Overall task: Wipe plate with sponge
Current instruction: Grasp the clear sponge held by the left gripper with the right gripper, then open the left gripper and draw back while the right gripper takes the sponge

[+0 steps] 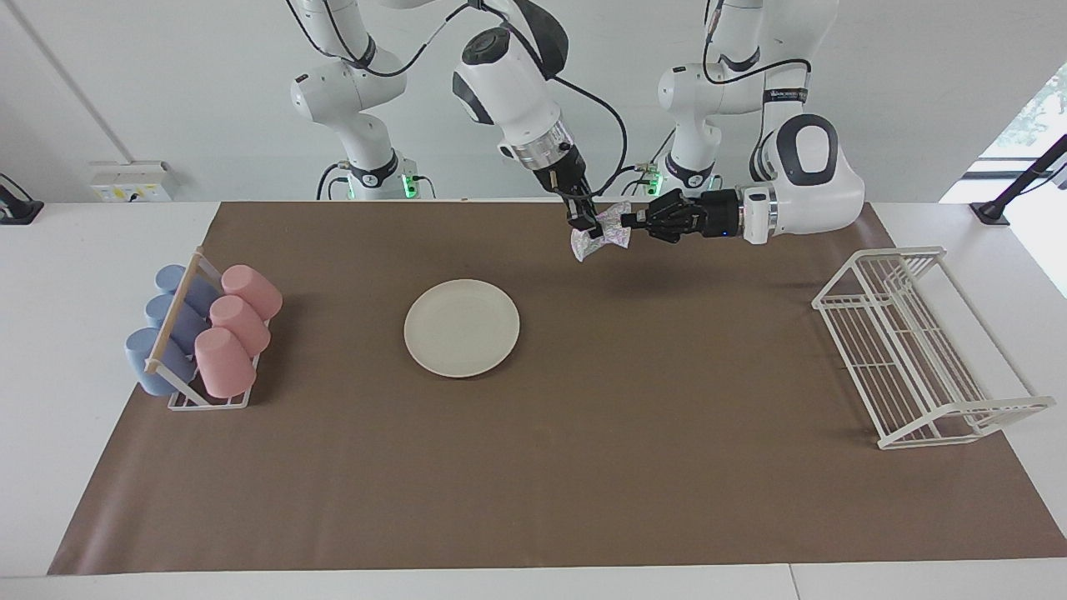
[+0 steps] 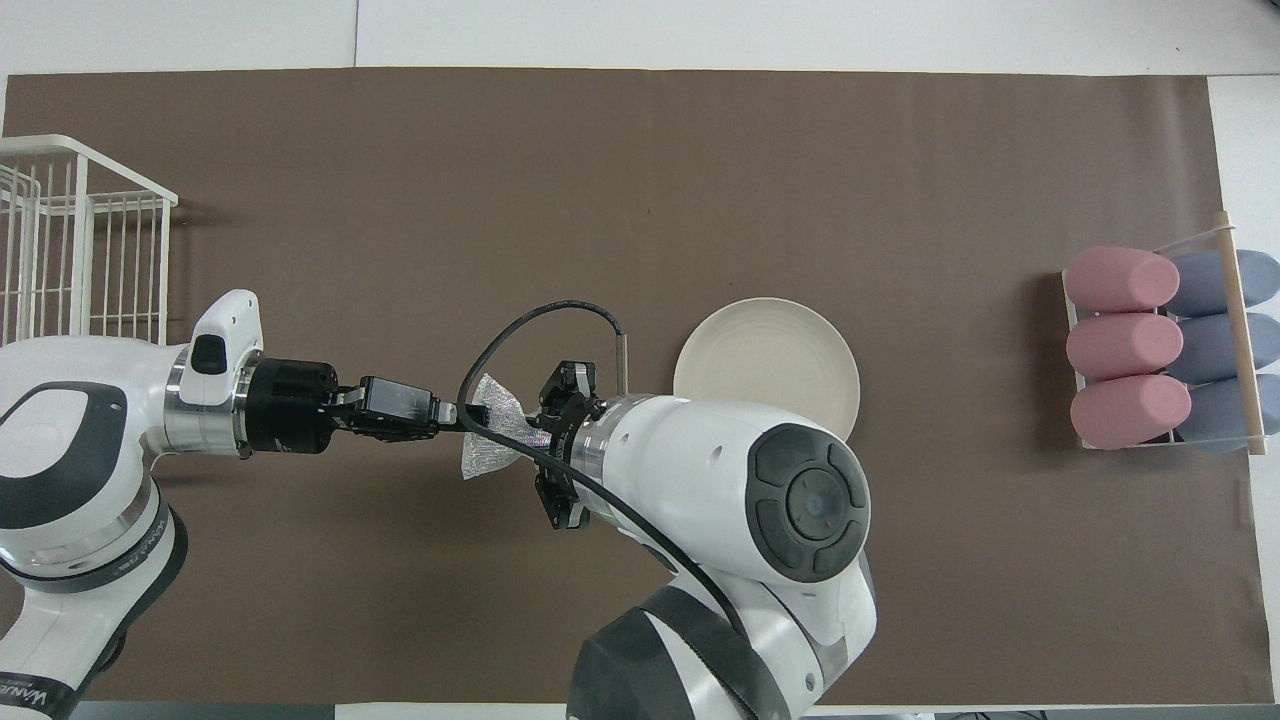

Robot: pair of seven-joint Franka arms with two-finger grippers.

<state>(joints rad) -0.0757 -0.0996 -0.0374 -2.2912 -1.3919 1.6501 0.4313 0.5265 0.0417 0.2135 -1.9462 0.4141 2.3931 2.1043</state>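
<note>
Both my jaws meet on the sponge [image 1: 602, 231], held in the air near the bench's robot-side edge: left gripper [image 1: 635, 222] pinching one end, right gripper [image 1: 587, 223] closing on the other. The plate [image 1: 461, 327] lies mid-bench, toward my right arm's end, so the right arm is nearer.

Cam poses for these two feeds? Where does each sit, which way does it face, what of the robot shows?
Facing view: high across the table, facing the robots; both bases and arms show.
Overhead view: above the robots' end, looking steeply down; forearms enter from the bottom.
Shared: plate, sponge between left gripper and right gripper, both racks.
</note>
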